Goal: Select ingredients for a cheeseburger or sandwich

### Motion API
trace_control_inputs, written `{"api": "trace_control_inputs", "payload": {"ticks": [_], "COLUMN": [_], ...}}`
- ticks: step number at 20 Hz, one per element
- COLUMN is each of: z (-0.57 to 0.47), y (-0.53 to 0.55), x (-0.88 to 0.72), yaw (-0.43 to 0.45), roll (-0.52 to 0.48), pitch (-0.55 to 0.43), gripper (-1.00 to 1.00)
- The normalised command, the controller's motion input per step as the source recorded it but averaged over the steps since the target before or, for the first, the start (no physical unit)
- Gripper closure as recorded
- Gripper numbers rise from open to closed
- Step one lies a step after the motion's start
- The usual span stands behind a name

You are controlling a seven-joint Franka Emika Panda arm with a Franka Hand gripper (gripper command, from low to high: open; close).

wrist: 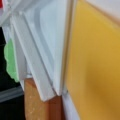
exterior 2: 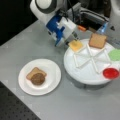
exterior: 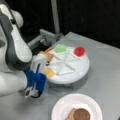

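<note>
Meanwhile, end effector [exterior 2: 71, 40] poised at yellow cheese square [exterior 2: 75, 45], tray's [exterior 2: 82, 75] ten o'clock sector; gripper open; whether it has hold of anything cannot be told. Toast [exterior 2: 33, 72] with patty [exterior 2: 38, 78] already on plate [exterior 2: 52, 80]. Second toast [exterior 2: 97, 40], lettuce [exterior 2: 115, 54], tomato [exterior 2: 110, 73] remain on tray.

We see the arm entering from upper left in a front view, wrist bent down, blue-white claw [exterior 2: 71, 40] low at center-top; fingers wide open.
</note>
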Motion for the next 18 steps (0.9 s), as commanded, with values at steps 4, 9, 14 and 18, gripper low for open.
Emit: {"api": "trace_control_inputs", "payload": {"ticks": [4, 9, 14, 18], "z": [0.02, 0.02, 0.02, 0.03], "y": [0.04, -0.03, -0.01, 0.07], "x": [-0.15, -0.17, -0.18, -0.18], "yaw": [-0.152, -0.107, -0.07, -0.06], "roll": [0.007, -0.001, 0.0, 0.001], "pitch": [-0.103, -0.106, -0.101, -0.097], "gripper": [-1.0, -1.0, -1.0, -1.0]}}
